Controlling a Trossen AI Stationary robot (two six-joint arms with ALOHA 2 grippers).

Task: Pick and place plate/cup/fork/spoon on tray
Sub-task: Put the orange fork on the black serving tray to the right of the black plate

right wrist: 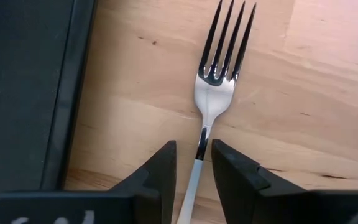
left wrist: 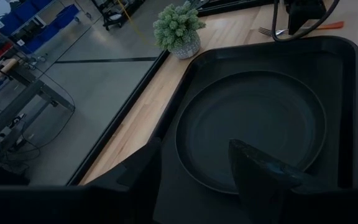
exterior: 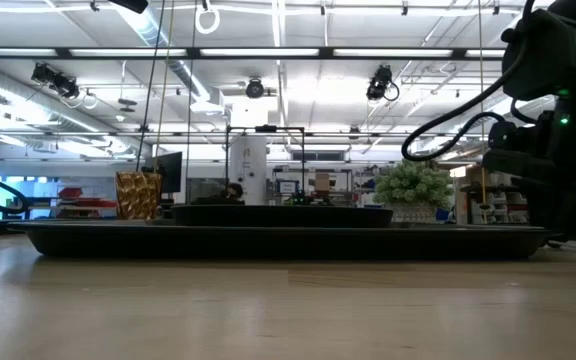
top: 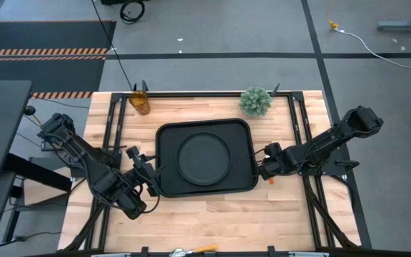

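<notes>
Straddling the fork point(right wrist: 214, 93) beside the tray point(right wrist: 23, 87), the right gripper point(right wrist: 193, 163) is narrowly parted around its neck.

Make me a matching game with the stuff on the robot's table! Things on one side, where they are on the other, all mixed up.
Things:
1. plate
2. fork
3. cup
4. green plant

Places:
A. table's far edge, on the left arm's side
B. bare wood beside the tray, handle between the right gripper fingers
C. inside the tray
D. table's far edge, on the right arm's side

Pairs: 1-C, 2-B, 3-A, 4-D
</notes>
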